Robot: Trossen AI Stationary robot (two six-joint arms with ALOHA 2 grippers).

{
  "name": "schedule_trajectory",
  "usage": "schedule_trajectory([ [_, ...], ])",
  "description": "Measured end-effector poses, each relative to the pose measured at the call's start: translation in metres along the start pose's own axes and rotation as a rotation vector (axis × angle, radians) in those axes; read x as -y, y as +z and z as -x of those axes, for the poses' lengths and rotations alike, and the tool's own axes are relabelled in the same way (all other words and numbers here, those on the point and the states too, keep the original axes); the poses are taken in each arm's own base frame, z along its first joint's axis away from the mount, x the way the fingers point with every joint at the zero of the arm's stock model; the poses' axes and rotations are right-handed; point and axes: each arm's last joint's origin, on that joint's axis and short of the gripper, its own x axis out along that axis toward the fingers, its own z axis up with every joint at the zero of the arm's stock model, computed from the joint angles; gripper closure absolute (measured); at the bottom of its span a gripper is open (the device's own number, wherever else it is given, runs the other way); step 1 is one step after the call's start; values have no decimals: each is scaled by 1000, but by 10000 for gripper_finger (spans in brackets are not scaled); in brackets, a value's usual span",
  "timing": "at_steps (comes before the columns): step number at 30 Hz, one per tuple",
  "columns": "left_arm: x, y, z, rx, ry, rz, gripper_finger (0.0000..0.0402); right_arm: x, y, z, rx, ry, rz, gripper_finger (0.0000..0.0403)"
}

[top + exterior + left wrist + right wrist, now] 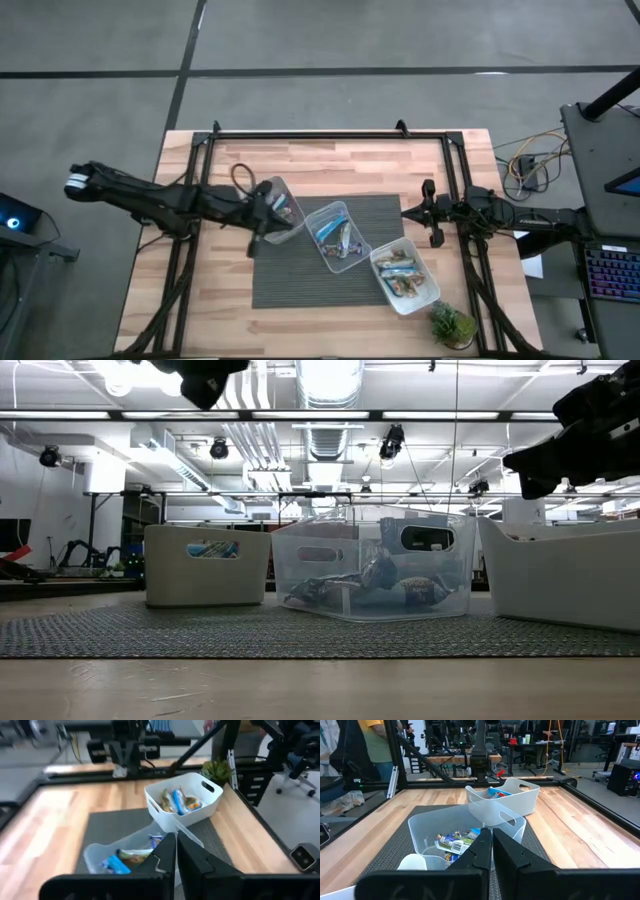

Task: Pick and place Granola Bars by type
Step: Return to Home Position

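Three plastic tubs, a clear one between two white ones, stand in a slanted row on a dark mat (300, 280). The left tub (287, 212) holds a blue bar (212, 548). Blue and silver granola bars (336, 233) lie in the middle tub (345, 258). The right tub (425, 295) holds blue and tan bars (402, 274). My left gripper (268, 218) hangs shut above the left tub's near-left side, holding nothing; its fingers (176, 855) point toward the other tubs. My right gripper (405, 212) is shut, level and holds nothing, just right of the mat's far right corner (491, 845).
A small green plant (452, 324) stands at the table's near right corner. Black frame rails (330, 134) run along the far edge and down both sides. Bare wood lies left of the mat and along the far side.
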Motion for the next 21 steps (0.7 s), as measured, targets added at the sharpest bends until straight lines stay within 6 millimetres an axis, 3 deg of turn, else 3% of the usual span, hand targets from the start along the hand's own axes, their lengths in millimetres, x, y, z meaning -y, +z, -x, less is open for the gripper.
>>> schedule_trajectory([
  [7, -12, -21, 25, 52, 49, -169, 401, 0, 0, 0, 0, 0, 1, 394],
  [14, -27, -28, 36, 95, 64, -127, 401, 0, 0, 0, 0, 0, 0, 394],
  [21, -21, -58, 29, 159, -14, -5, 401, 0, 0, 0, 0, -1, 1, 394],
])
